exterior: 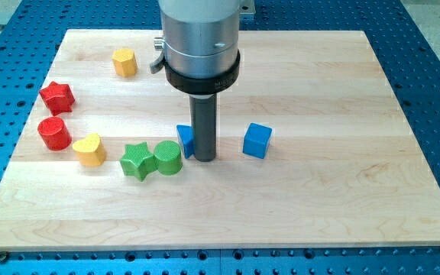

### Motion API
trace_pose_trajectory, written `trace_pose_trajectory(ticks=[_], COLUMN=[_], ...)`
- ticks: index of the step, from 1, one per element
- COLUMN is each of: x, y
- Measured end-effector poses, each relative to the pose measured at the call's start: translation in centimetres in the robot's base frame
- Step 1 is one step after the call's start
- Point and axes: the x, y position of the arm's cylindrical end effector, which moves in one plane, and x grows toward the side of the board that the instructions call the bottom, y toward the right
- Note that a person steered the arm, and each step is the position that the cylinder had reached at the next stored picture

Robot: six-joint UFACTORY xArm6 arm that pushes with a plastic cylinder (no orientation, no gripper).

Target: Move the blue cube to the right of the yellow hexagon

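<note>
The blue cube (257,140) sits on the wooden board right of centre. The yellow hexagon (124,62) lies near the view's top left, far from the cube. My tip (205,158) rests on the board left of the blue cube, with a clear gap between them. A second blue block (185,140) stands just left of the rod, partly hidden by it; its shape is unclear.
A green star (137,161) and a green cylinder (168,157) sit side by side left of my tip. A yellow heart (89,150), a red cylinder (54,133) and a red star (57,97) line the board's left side. The board's edge (220,248) runs along the bottom.
</note>
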Motion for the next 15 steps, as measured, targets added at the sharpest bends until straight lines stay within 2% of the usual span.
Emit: trace_pose_trajectory(ticks=[2,3,4,5,7,10,13,15], x=[-2.2,-4.4,-4.8,-3.1,1.1,4.8,5.2,2.7], y=[-2.2,2.0,9.5,13.3,9.4,10.1,8.4,4.7])
